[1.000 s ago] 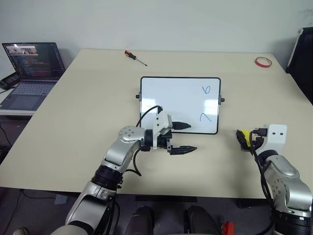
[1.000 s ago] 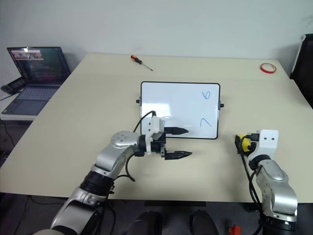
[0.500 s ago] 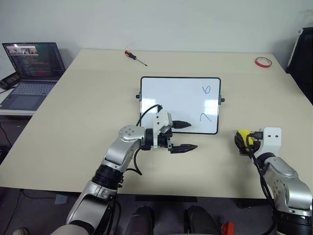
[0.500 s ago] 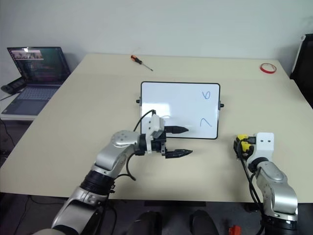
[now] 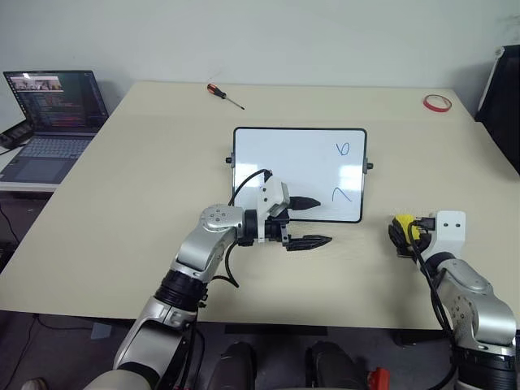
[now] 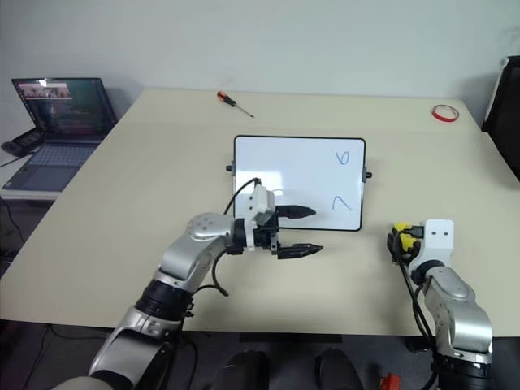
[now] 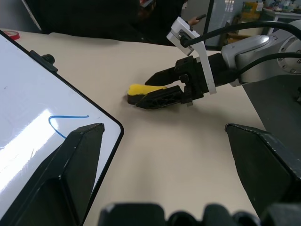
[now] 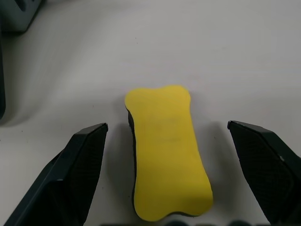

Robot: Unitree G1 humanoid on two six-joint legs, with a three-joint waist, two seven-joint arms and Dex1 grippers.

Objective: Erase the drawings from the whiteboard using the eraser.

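Even, bright overhead light falls on the bench (image 5: 146, 179), leaving soft shadows. A pale glare streaks the whiteboard (image 7: 23, 94) in the left wrist view. Close end effector fingers (image 8: 70, 179) look slightly soft.

Yellow eraser (image 8: 164, 150), dark underside; blue drawings (image 5: 342, 149) on white whiteboard (image 5: 280, 162).

It's a big beige table (image 5: 146, 179) with the whiteboard (image 5: 299, 172) propped up around the middle. The yellow eraser (image 8: 164, 150) sits on the tabletop off to the right of the board, a red-handled screwdriver (image 5: 224, 95) is up near the far edge, and a red tape ring (image 5: 436, 102) is at the far right corner.
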